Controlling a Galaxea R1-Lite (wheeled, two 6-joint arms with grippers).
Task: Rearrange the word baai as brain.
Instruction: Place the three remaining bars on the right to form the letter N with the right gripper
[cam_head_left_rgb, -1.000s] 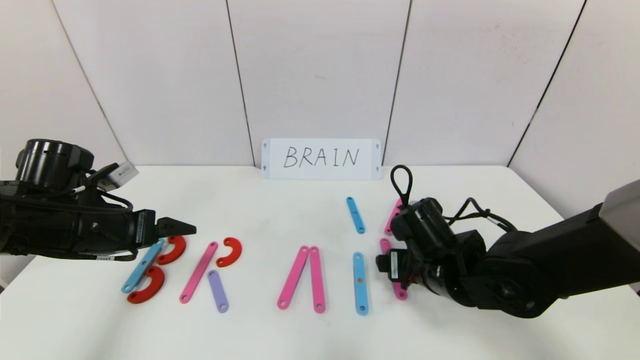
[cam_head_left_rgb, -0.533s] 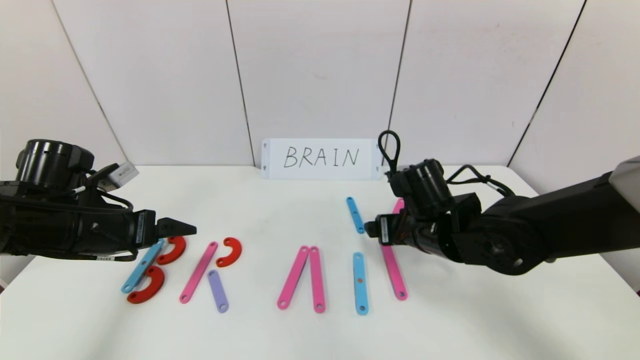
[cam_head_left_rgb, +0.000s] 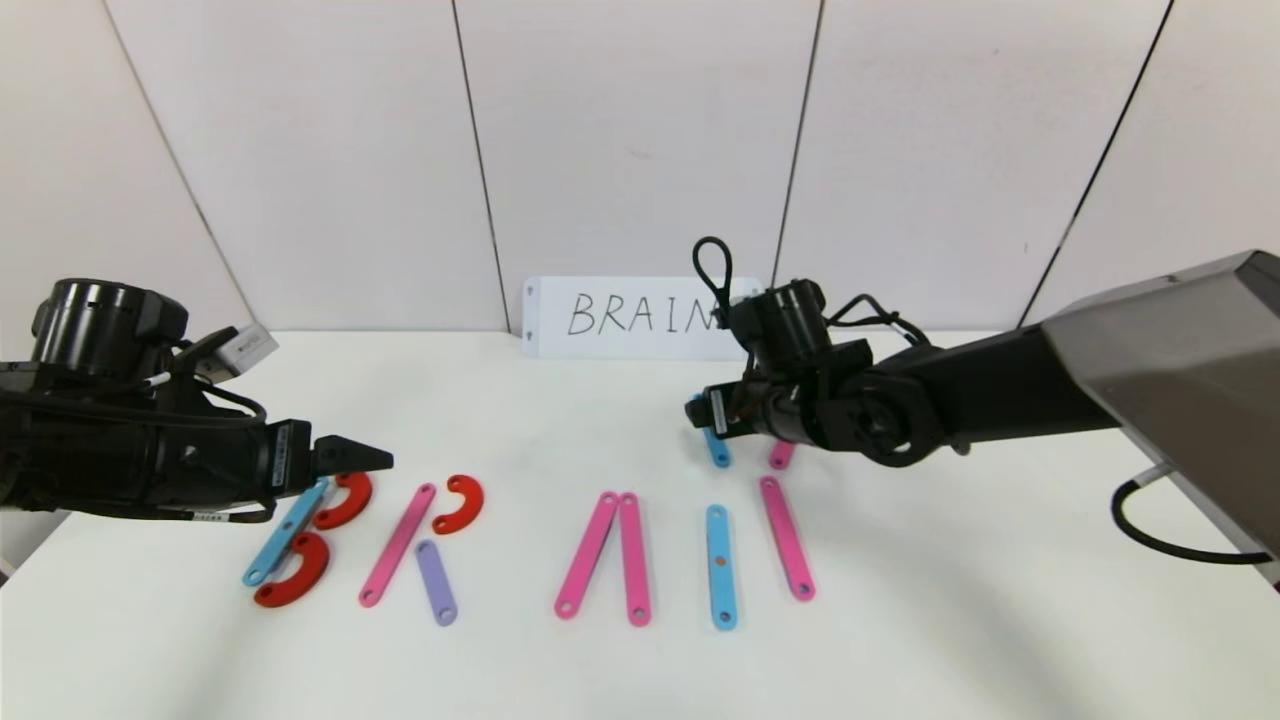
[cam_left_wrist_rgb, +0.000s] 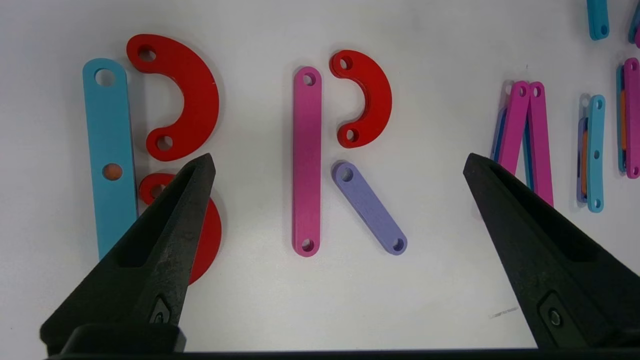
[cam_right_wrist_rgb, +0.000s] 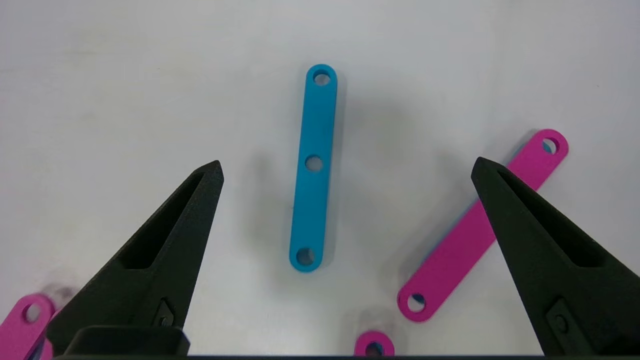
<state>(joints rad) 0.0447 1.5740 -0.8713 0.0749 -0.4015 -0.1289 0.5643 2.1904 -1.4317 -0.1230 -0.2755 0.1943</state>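
Observation:
The plastic letters lie in a row across the white table (cam_head_left_rgb: 900, 620). A blue bar (cam_head_left_rgb: 285, 530) with two red curves (cam_head_left_rgb: 345, 498) makes a B. Beside it, a pink bar (cam_head_left_rgb: 397, 545), a red curve (cam_head_left_rgb: 460, 503) and a purple bar (cam_head_left_rgb: 436, 582) make an R. Two pink bars (cam_head_left_rgb: 610, 555) lean together, then come a blue bar (cam_head_left_rgb: 721, 566) and a pink bar (cam_head_left_rgb: 787, 537). My right gripper (cam_head_left_rgb: 703, 418) hovers open over a short blue bar (cam_right_wrist_rgb: 313, 167), with a slanted pink bar (cam_right_wrist_rgb: 480, 230) beside it. My left gripper (cam_head_left_rgb: 375, 458) hangs open and empty above the B and R (cam_left_wrist_rgb: 306, 160).
A white card with handwritten BRAIN (cam_head_left_rgb: 643, 317) leans on the wall at the back of the table. My right arm (cam_head_left_rgb: 1000, 390) stretches in from the right above the table. White wall panels close off the back.
My right gripper has swung from the front-right pink bar back and leftward to above the short blue bar, uncovering that pink bar. The left arm has not moved.

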